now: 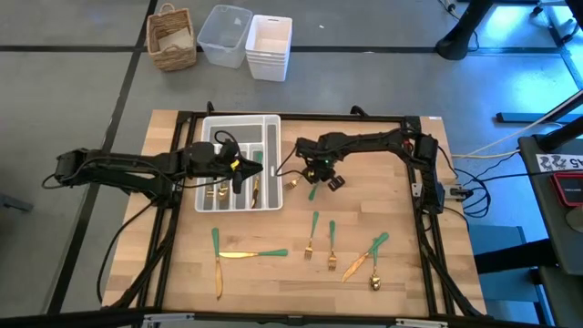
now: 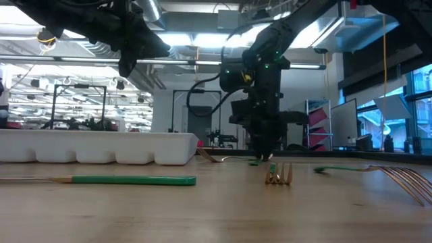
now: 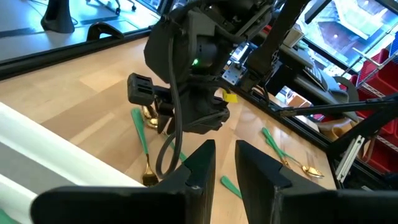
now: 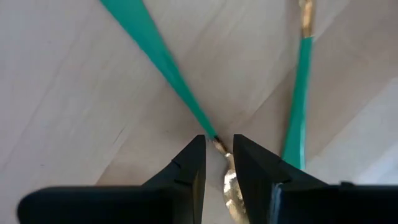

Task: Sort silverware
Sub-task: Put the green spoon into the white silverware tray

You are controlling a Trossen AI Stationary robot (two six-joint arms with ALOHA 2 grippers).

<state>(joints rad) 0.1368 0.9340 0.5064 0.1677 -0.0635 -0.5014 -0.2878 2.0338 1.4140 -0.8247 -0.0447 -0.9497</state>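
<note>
Right gripper (image 1: 318, 175) sits just right of centre in the overhead shot, nose-down over a green-handled spoon (image 1: 312, 190) on the tabletop (image 1: 273, 282); in its own wrist cam the jaws straddle the thin neck where the green handle meets the gold head, with a narrow gap between them; can't tell if they're actually touching the metal yet, so I'd call it lined up for a pinch rather than holding; going for the neck makes sense to me, since the piece lies flat and that's the slimmest bit to get around.

Left gripper (image 1: 239, 173) hangs over the white tray (image 1: 239, 123) left of centre, above its slots; its wrist cam shows the jaws slightly apart with nothing between them; a few gold pieces already lie in the tray.

The rest of the silverware (image 1: 314, 237) is spread across the lower half of the overhead frame: knives lower left, forks in the middle, a crossed pair lower right; all well apart from the tray.

Room-wise, the two grippers are near each other at the tray's right wall, which looks like the tight spot; the lower tabletop is open apart from the scattered pieces, and a second green handle lies just beside the targeted spoon.
</note>
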